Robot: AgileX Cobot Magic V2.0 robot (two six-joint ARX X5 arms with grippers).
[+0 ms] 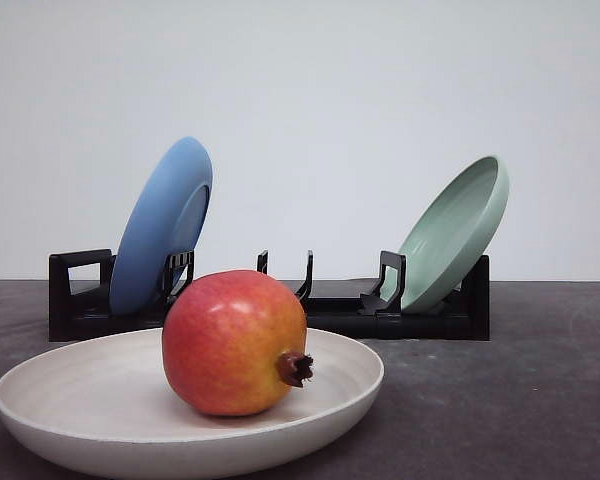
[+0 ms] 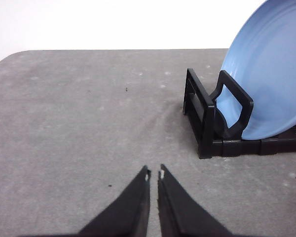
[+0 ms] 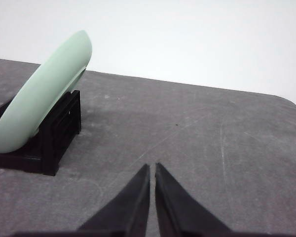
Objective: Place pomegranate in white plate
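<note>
Both pincers, left pincer [image 2: 154, 174] and right pincer [image 3: 152, 167], closed and empty beside black rack [image 1: 420, 312].

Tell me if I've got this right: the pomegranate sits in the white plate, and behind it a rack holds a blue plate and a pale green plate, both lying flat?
Not quite. The pomegranate does sit in the white plate, and the black rack behind holds the blue plate and the pale green plate, but both stand tilted on edge, not flat. The front view shows this.
</note>
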